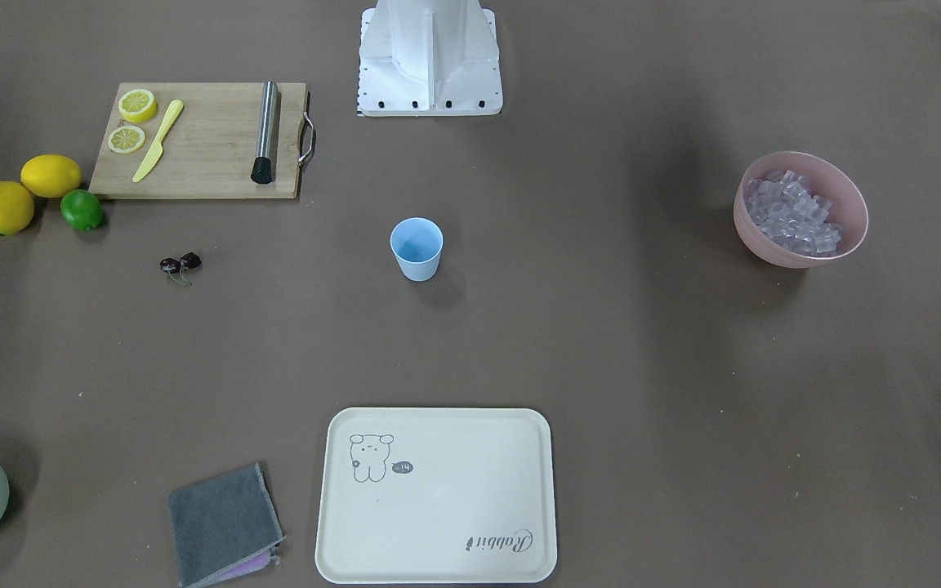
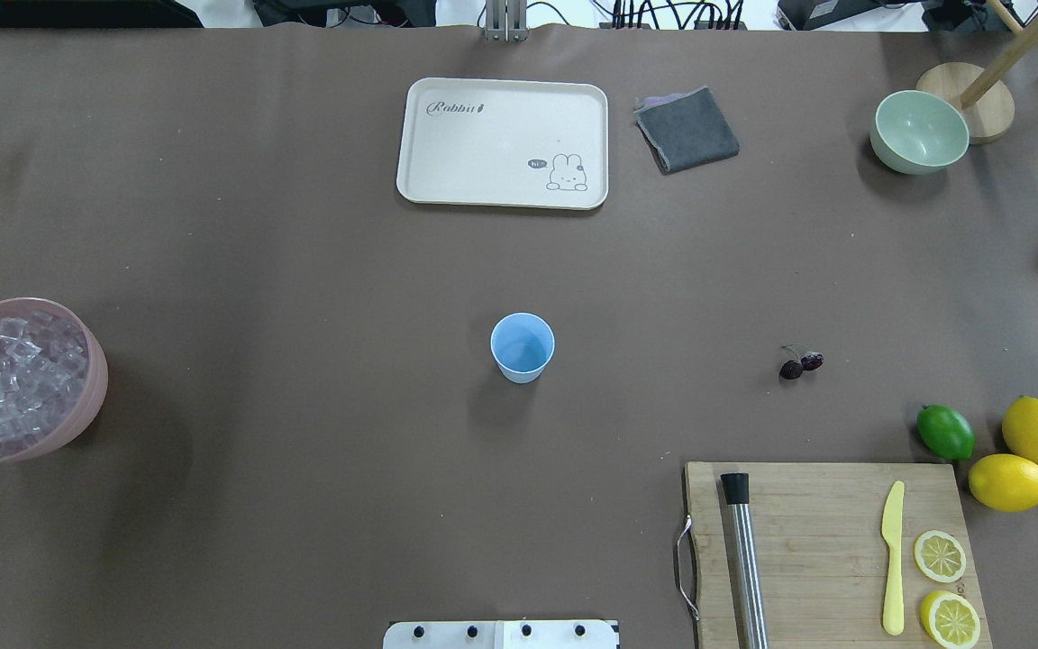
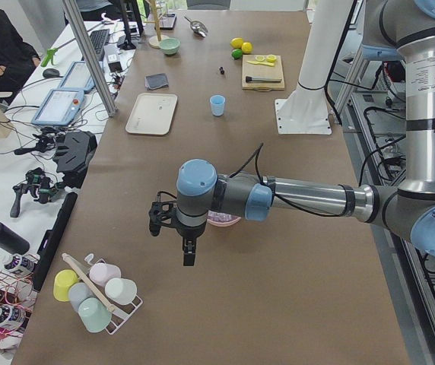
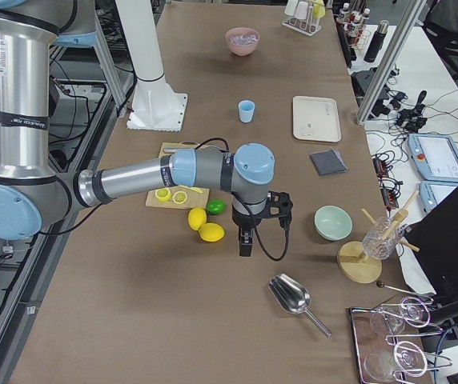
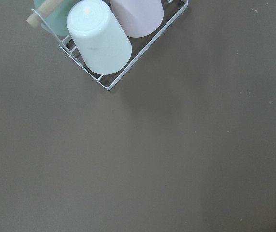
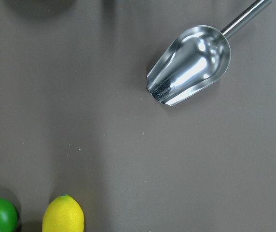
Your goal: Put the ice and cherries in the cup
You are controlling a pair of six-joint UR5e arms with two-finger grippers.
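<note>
Brown paper covers the long table under both arms. Whether the left gripper point(image 3: 188, 257) is released or clenched cannot be told, since it shows only from the side. It hangs pointing down over bare paper at the table's left end, near a wire rack of upturned cups point(image 5: 99, 41). The right gripper point(image 4: 246, 245) is just as unclear. It points down at the right end, with a metal scoop point(image 6: 188, 65) lying beyond it and two lemons point(image 2: 1037, 433) and a lime point(image 2: 945, 432) close by. Between the arms, mid-table, the cup point(image 2: 522, 347) stands upright, mouth up, nothing around it. The ice point(image 2: 19, 383) is heaped in a pink bowl point(image 2: 77, 437) well to the left. The cherries point(image 2: 800, 364) lie on the paper well right of the cup. The pair sits side by side across the table, and their stems reach toward the far edge. Nearer than them is a cutting board point(image 2: 825, 541) with a muddler point(image 2: 742, 559), a yellow knife point(image 2: 892, 559) and lemon slices point(image 2: 939, 555). Along the far side sit a cream tray point(image 2: 483, 162), a grey cloth point(image 2: 687, 129) and a green bowl point(image 2: 920, 131).
</note>
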